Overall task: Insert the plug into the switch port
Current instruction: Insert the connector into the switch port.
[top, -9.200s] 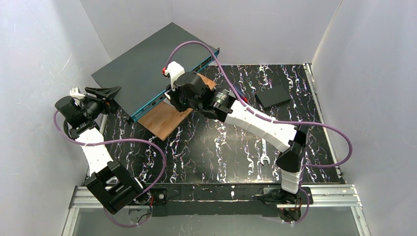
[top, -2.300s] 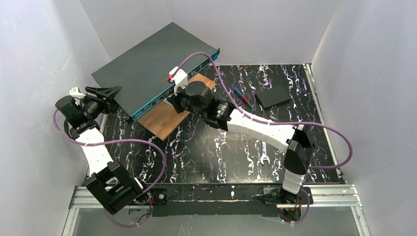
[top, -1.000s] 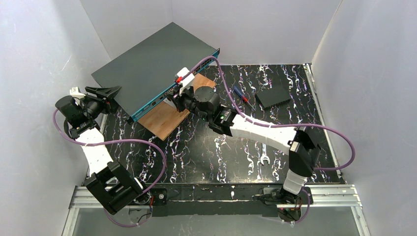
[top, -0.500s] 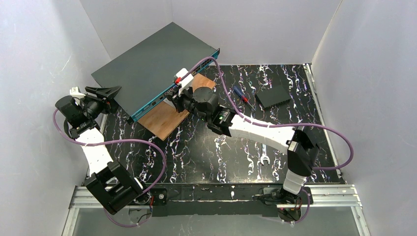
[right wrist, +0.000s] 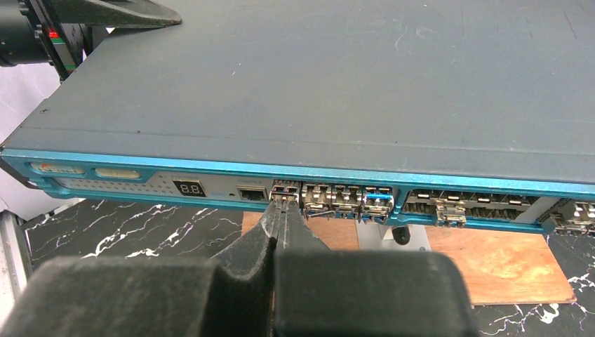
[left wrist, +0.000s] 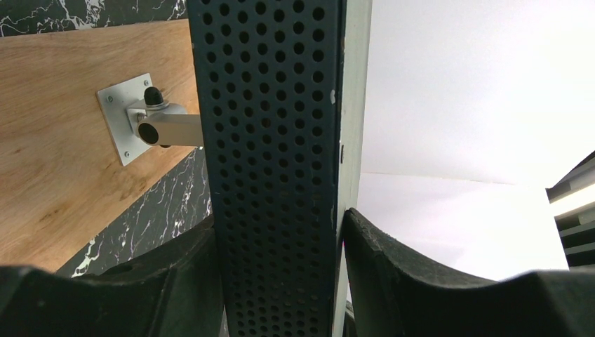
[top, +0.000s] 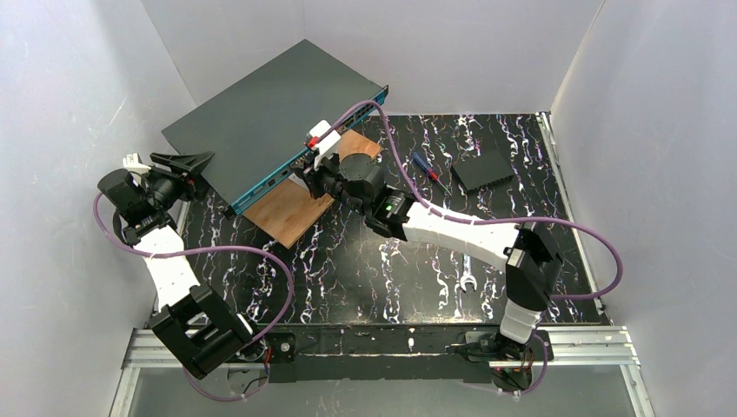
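Observation:
The switch (top: 269,109) is a big dark grey box with a teal front edge lined with ports (right wrist: 365,200). It rests tilted at the back left. My left gripper (top: 193,165) is shut on the switch's perforated left end (left wrist: 273,140), with one finger on each face. My right gripper (right wrist: 283,203) is shut, its fingers pressed together. Its tips touch a small metal plug (right wrist: 283,188) seated in a port just right of the network socket. In the top view the right gripper (top: 306,170) sits against the teal edge. I cannot tell whether the tips pinch the plug.
A wooden board (top: 291,208) with a metal bracket (left wrist: 126,119) lies under the switch's front. A screwdriver (top: 426,167), a small black square box (top: 482,169) and a wrench (top: 467,271) lie on the black marble table. A purple cable (top: 382,122) arcs over the right arm.
Over the past seconds my right gripper shifted a little at the teal edge and turned. In the last second it barely moved. The left arm has not moved.

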Robot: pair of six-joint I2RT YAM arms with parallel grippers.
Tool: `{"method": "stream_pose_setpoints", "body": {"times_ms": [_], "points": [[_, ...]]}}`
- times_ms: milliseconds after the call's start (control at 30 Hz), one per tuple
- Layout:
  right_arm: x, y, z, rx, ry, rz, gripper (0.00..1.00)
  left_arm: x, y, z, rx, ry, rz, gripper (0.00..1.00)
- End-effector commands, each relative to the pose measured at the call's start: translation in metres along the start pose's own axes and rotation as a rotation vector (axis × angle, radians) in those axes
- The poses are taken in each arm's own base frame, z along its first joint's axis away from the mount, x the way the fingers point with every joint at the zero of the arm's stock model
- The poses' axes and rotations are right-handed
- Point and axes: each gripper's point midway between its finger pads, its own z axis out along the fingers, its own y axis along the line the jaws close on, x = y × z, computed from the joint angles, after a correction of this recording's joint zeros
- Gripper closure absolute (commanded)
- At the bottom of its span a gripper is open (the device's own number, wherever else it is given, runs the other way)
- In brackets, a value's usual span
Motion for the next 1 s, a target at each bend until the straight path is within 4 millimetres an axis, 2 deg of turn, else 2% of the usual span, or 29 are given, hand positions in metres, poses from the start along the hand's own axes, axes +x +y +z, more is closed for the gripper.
{"method": "stream_pose_setpoints", "body": {"times_ms": [0,433,567,800,967], "points": [[-0.039,-0.001,0.011,0.013,-0.112,0.006,0.99,0.043,-0.012,0.002,0.062,0.179,0.106,1.0],[-0.044,-0.001,0.026,0.021,-0.088,-0.014,0.99,0.048,-0.015,0.002,0.072,0.199,0.122,1.0],[-0.033,-0.003,0.032,0.03,-0.016,-0.022,0.99,0.049,-0.015,0.003,0.072,0.201,0.122,1.0],[-0.03,-0.006,0.012,0.037,0.005,-0.017,0.99,0.049,-0.013,0.003,0.067,0.198,0.112,1.0],[-0.03,-0.01,-0.012,0.037,0.021,-0.025,0.98,0.047,-0.01,0.005,0.053,0.177,0.107,1.0]]}}
